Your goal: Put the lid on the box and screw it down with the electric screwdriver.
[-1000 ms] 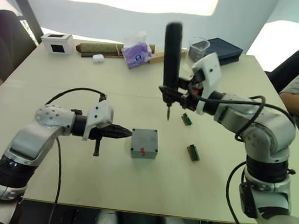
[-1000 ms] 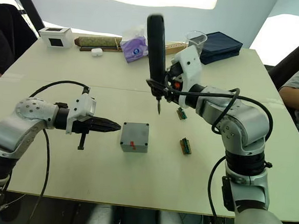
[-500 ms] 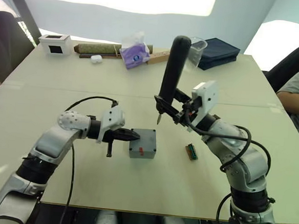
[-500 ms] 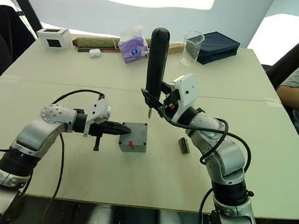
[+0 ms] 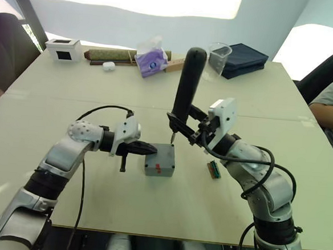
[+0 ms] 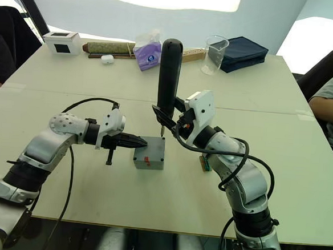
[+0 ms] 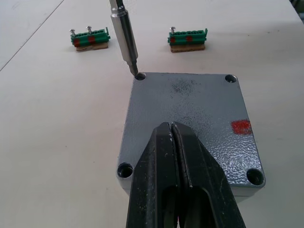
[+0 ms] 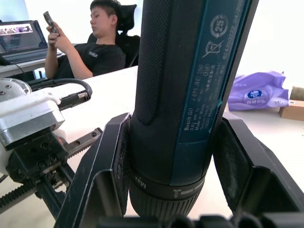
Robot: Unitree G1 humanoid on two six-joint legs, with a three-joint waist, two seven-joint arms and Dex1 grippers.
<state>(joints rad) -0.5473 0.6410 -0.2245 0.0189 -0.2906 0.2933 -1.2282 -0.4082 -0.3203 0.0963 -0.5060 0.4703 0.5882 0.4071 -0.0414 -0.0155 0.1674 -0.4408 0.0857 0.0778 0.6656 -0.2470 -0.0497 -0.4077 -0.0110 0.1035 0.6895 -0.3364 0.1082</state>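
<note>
A: Where's the box (image 7: pixel 190 128)?

B: Mid-table, lid (image 7: pixel 199 102) already seated flush on it, red mark on top. The left gripper (image 7: pixel 172 137) has its fingers pressed together with nothing between them, tips resting on the lid's left part, apparently steadying it. The right gripper (image 5: pixel 183 126) is clamped around the screwdriver (image 5: pixel 185 86), holding it nearly upright beyond the box.

A: And the bit?

B: The bit (image 7: pixel 124 40) has its tip at the lid's far corner hole (image 7: pixel 140 75), on the side toward the two green terminal blocks (image 7: pixel 90 39).

A: What could go wrong?

B: The tool leans a little. If it drives at that angle, I'd expect the bit to skate out of the hole and scratch the lid, or the torque to spin the box, since the left gripper only presses down on one side. I also can't tell whether a screw sits in that hole.

A: Any writing?

B: The screwdriver barrel reads "Bosch GO", plus a crossed-out bin symbol and small print I can't make out. The purple tissue pack (image 8: pixel 259 90) behind the box has a label too small to read.
</note>
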